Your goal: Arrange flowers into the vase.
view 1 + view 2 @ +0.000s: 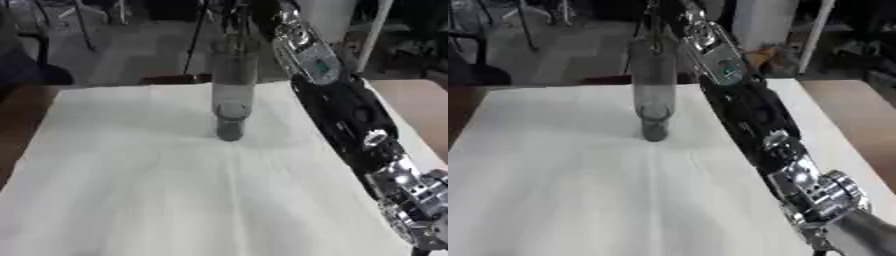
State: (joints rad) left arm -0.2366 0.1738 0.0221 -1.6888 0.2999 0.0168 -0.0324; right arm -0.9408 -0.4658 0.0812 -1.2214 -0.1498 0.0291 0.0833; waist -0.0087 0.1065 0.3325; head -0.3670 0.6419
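Observation:
A tall clear glass vase [233, 95] stands upright on the white cloth [157, 175], at the middle of the table's far half. Thin dark lines rise around its mouth; I cannot make out whether they are stems in it or stand legs behind it. My right arm [350, 115] comes in from the lower right and runs up along the vase's right side. The right hand [677, 11] is at the top edge, dark and blurred, just above and right of the vase's mouth. No flower can be made out. The left hand does not show.
Bare brown wood [424, 107] shows right of the cloth, and a strip of it [16, 125] on the left. Beyond the far edge are floor, dark chair and stand legs [83, 25] and a white pole [376, 35].

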